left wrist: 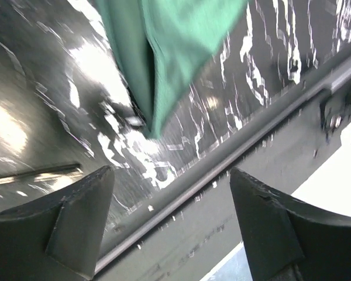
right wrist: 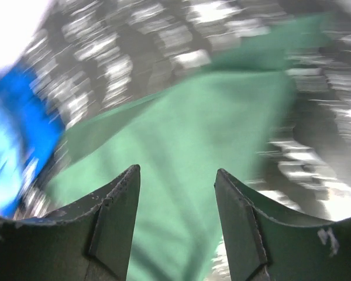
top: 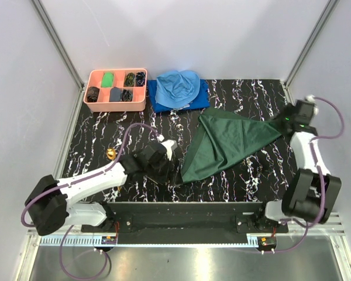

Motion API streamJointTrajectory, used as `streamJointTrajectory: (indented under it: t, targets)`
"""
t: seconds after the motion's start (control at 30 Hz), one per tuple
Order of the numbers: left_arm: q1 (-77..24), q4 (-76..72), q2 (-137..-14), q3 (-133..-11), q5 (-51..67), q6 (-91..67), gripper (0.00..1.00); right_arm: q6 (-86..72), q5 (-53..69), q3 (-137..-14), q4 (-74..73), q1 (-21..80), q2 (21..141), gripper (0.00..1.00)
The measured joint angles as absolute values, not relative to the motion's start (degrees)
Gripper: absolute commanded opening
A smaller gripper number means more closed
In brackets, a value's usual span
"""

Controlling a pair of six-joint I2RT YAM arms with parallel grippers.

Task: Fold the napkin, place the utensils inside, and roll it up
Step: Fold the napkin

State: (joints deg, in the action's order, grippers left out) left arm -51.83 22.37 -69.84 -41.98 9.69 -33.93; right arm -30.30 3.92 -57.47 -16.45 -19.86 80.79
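The dark green napkin [top: 228, 143] lies folded in a rough triangle at the centre right of the black marbled table. My left gripper [top: 174, 174] is open and empty just beside the napkin's near-left corner [left wrist: 155, 117], with its jaws [left wrist: 171, 171] wide apart over the table near the front rail. My right gripper [top: 279, 123] is open at the napkin's right corner, its jaws [right wrist: 176, 170] apart just above the green cloth [right wrist: 181, 134] and holding nothing. A small gold piece [top: 110, 153] lies on the table behind my left arm. A thin dark utensil lies on the table near my left gripper.
A pink compartment tray [top: 144, 88] with small dark and green items stands at the back left. A light blue cloth [top: 178, 86] lies on a royal-blue cloth [top: 164, 104] behind the napkin; the blue shows in the right wrist view [right wrist: 11, 146]. The front rail [left wrist: 240, 155] runs close to my left gripper.
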Motion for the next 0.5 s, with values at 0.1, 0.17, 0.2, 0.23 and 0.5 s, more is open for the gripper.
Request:
streamJointTrajectory:
  t: [0.1,0.17,0.2,0.23,0.5]
  targets:
    - [-48.29,21.17,-72.71,-43.99,10.48,-32.95,0.73,-29.58,4.60,-59.20,-15.66,-9.74,79.13,0.63]
    - [-46.76,19.77,-76.55,-45.98,11.16,-32.42,0.69,-28.64,5.41,-62.24,-15.40,-3.51,82.50,0.63]
    - [-46.52,18.65,-78.43,-46.70,11.79,-32.21,0.68,-27.88,5.76,-64.16,-15.27,-0.89,85.21,0.64]
    - [-46.48,17.65,-79.79,-46.96,12.58,-32.14,0.66,-27.16,6.37,-66.00,-15.11,1.13,87.66,0.64]
    - [-46.61,10.33,-85.38,-47.00,19.99,-33.04,0.60,-15.03,14.74,-85.71,-13.56,14.70,111.96,0.72]
